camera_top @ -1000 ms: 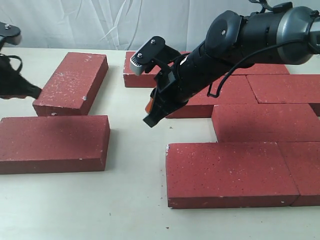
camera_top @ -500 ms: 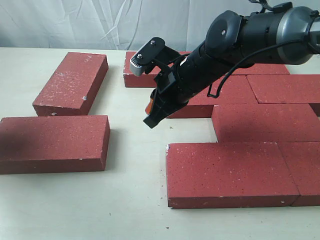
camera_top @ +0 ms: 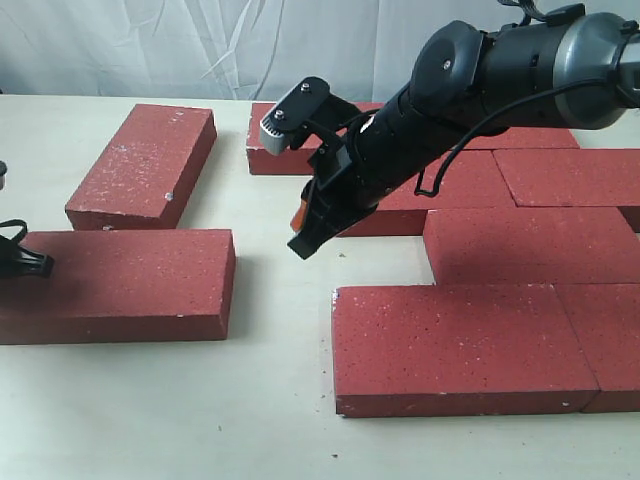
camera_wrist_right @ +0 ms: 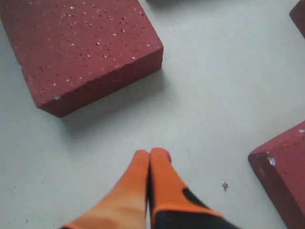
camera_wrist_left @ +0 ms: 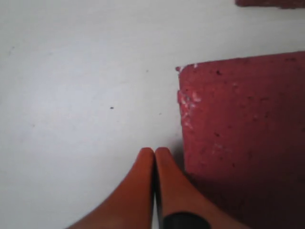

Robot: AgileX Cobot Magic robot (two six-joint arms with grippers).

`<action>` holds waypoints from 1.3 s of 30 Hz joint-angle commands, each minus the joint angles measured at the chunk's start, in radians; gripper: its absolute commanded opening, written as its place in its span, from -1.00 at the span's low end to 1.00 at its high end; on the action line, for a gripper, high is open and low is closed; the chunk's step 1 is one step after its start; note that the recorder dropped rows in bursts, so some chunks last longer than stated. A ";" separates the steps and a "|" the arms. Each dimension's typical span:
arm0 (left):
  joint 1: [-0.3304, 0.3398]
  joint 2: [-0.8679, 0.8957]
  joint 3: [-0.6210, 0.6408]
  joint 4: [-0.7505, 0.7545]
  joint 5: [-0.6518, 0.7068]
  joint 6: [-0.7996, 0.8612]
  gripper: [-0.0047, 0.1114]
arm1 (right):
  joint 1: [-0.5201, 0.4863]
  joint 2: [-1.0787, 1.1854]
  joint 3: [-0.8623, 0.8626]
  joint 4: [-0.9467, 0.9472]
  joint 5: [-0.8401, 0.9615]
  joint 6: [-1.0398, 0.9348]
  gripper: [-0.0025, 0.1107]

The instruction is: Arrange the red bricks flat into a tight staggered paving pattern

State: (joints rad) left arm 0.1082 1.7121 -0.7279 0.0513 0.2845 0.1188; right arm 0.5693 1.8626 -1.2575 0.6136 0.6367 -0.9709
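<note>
Red bricks (camera_top: 460, 345) lie flat on the bench (camera_top: 270, 410). Left tool (camera_wrist_left: 155, 152), clenched, sits beside the left-edge brick (camera_wrist_left: 238, 133); right tool (camera_wrist_right: 150, 153), clenched, hovers mid-bench.

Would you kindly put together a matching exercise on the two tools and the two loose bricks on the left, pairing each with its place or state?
Things:
1. left tool
2. right tool
3. angled brick
4. front-left brick

Places or states:
A. turned askew to the other bricks
B. shut, over bare table in the middle gap
C. shut, beside a brick's end
D. lies parallel to the paved rows, apart from them

Pairs: 1-C, 2-B, 3-A, 4-D
</note>
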 commanded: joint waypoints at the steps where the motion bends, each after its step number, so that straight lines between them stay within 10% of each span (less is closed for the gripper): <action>1: -0.055 0.002 -0.001 -0.018 -0.026 -0.004 -0.92 | 0.000 -0.004 -0.005 -0.001 0.018 -0.004 -0.97; 17: -0.092 0.010 -0.001 -0.077 -0.076 -0.004 -0.92 | 0.172 0.063 -0.005 0.005 0.181 -0.318 -0.97; 39: -0.092 0.010 -0.001 -0.104 -0.098 -0.004 -0.92 | 0.264 0.207 -0.076 -0.234 -0.055 -0.090 -0.97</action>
State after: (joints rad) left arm 0.0210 1.7168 -0.7279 -0.0345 0.2001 0.1188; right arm 0.8322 2.0649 -1.3264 0.4535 0.6020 -1.1273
